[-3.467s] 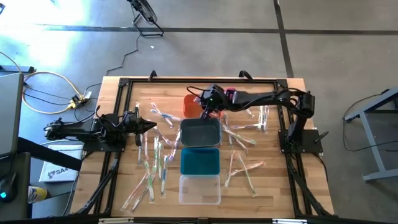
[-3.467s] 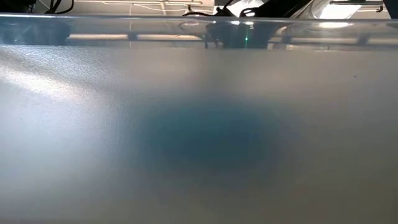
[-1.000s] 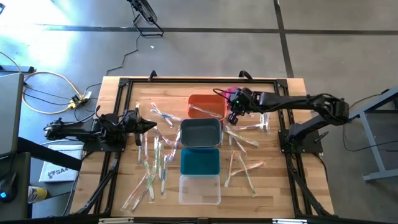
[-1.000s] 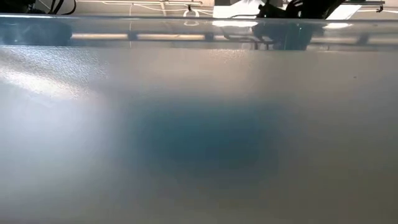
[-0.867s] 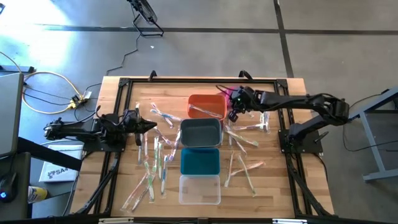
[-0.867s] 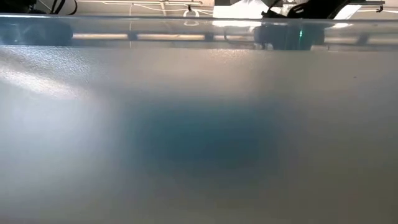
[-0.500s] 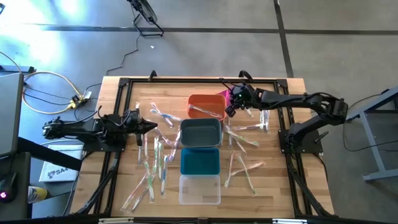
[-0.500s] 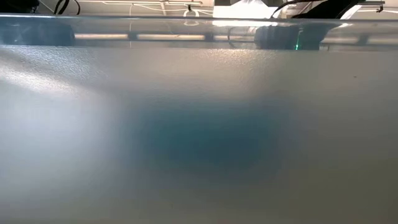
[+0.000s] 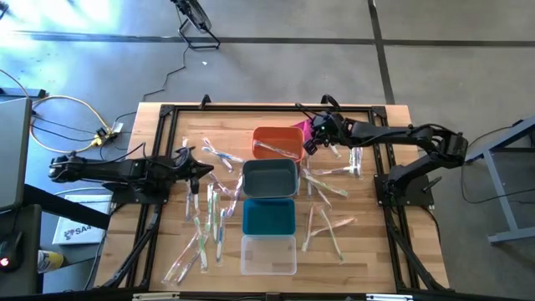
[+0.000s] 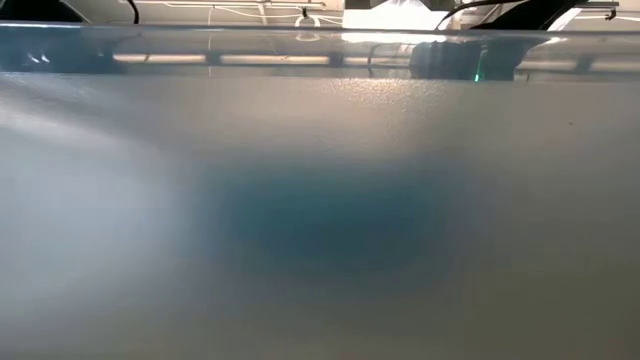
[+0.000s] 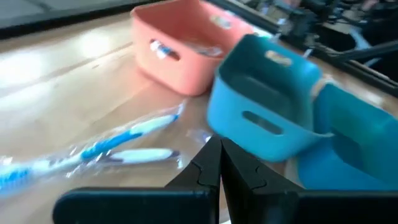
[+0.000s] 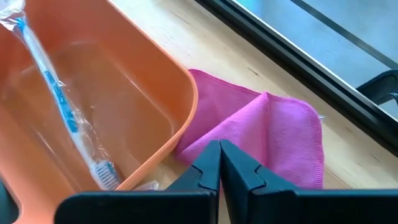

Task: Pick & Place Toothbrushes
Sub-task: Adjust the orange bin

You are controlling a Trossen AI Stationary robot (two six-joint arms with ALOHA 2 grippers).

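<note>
Hovering at the orange bin's (image 9: 277, 143) far corner beside the magenta cloth (image 12: 267, 134), the right tool (image 9: 310, 144) has its fingers together, empty. One wrapped toothbrush (image 12: 69, 118) lies inside that bin; other toothbrushes (image 9: 207, 219) lie scattered on the desk (image 9: 167, 242). The left tool (image 9: 196, 176), fingers together, hovers above them.

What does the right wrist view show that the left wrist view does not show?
Only the right wrist view shows the magenta cloth. Only the left wrist view shows the grey bin and a blue toothbrush on the table. Both show the orange bin and a shut hand.
</note>
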